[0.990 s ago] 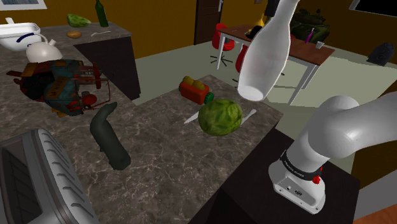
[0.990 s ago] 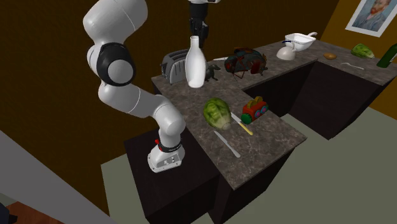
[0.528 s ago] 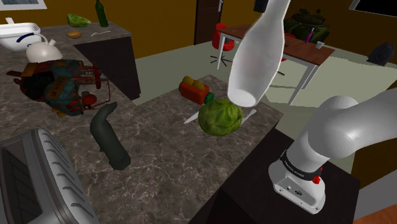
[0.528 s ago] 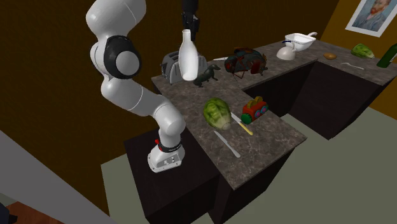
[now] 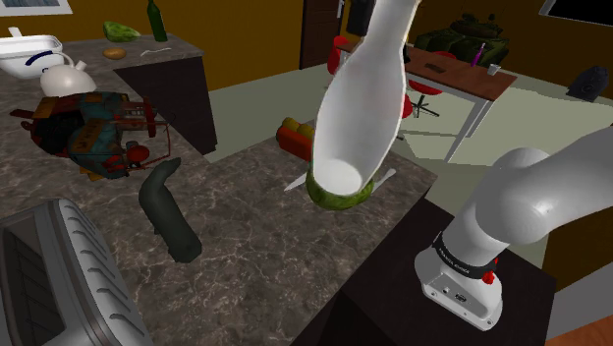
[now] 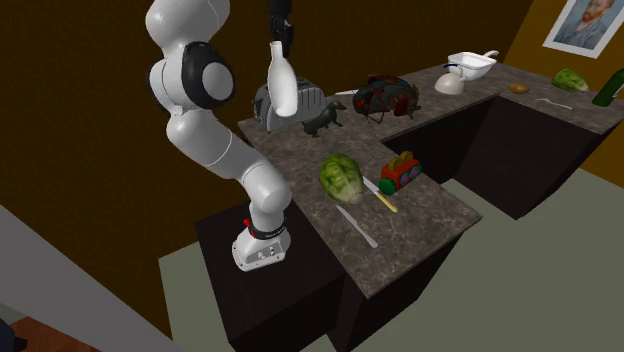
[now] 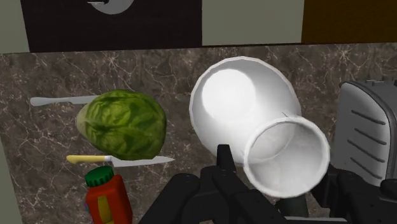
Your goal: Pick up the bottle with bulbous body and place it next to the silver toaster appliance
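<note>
In the shoulder view I see the white bottle point(image 5: 359, 108) hanging in the air above the stone counter point(image 5: 255, 256), tilted so that its round base looks toward the camera and its thin neck goes up to the upper edge. Behind its base is a green cabbage point(image 5: 339, 197) that lies on the counter, and the ribbed grey toaster point(image 5: 59, 280) is well apart from the bottle, in the lower left corner of this view. In the second exterior view the gripper point(image 6: 281, 38) is above the bottle point(image 6: 283, 85) and has it by the neck. The bottle is clear of the counter point(image 6: 420, 230), and in this picture it covers a part of the toaster point(image 6: 310, 100). The cabbage point(image 6: 340, 175) lies nearer to the arm's base, with a knife point(image 6: 382, 196) just beside it. In the wrist view I look down along the bottle point(image 7: 238, 102), with its open mouth close to the camera. The gripper point(image 7: 280, 188) is closed on the neck, with one black finger point(image 7: 222, 164) against the side of it, so the bottle is clasped between the fingers. Below it is the counter point(image 7: 38, 146). The body of the bottle appears between the cabbage point(image 7: 124, 124) and the toaster point(image 7: 369, 127), slightly closer to the cabbage. The knife point(image 7: 121, 159), which has a yellow handle, lies against the cabbage.
</note>
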`<state>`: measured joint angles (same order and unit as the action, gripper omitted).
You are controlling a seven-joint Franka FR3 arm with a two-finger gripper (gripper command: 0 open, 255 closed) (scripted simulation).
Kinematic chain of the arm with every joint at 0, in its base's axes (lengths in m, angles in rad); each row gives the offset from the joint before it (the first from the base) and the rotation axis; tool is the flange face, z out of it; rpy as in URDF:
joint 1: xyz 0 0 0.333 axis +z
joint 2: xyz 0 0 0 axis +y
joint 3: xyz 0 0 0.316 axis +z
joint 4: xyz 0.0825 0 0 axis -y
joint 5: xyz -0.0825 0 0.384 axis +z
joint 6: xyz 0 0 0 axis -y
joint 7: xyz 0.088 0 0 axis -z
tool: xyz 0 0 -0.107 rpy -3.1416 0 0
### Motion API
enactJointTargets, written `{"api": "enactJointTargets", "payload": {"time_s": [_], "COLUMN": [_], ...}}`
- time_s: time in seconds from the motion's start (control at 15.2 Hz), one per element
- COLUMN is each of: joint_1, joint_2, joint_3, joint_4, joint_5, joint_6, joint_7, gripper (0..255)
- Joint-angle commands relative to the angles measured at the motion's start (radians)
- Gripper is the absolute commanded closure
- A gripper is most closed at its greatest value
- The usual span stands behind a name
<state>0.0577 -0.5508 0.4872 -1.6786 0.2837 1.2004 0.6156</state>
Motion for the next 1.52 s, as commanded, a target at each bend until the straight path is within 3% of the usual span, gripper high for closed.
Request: {"api": "enactJointTargets", "payload": {"time_s": [0.0, 0.26, 0.46, 0.59, 0.73, 0.79, 0.86, 0.99, 1.12, 1.25, 1.45], "joint_1": [-0.009, -0.026, -0.040, -0.044, -0.011, 0.038, 0.120, 0.341, 0.622, 0.504, 0.384], "joint_2": [0.058, 0.170, 0.285, 0.391, 0.541, 0.637, 0.733, 0.893, 1.045, 0.985, 0.926], "joint_3": [0.064, 0.203, 0.337, 0.451, 0.584, 0.644, 0.678, 0.655, 0.572, 0.598, 0.635], "joint_4": [0.070, 0.180, 0.283, 0.363, 0.459, 0.516, 0.581, 0.744, 1.003, 0.851, 0.701], "joint_5": [0.005, -0.011, -0.062, -0.133, -0.263, -0.356, -0.456, -0.624, -0.790, -0.711, -0.643], "joint_6": [0.001, 0.020, 0.032, 0.036, 0.030, 0.016, -0.008, -0.076, -0.185, -0.101, -0.011], "joint_7": [0.067, 0.197, 0.314, 0.411, 0.538, 0.612, 0.682, 0.774, 0.803, 0.808, 0.803], "gripper": [255, 255, 255, 255, 255, 255, 255, 255, 255, 255, 255]}}
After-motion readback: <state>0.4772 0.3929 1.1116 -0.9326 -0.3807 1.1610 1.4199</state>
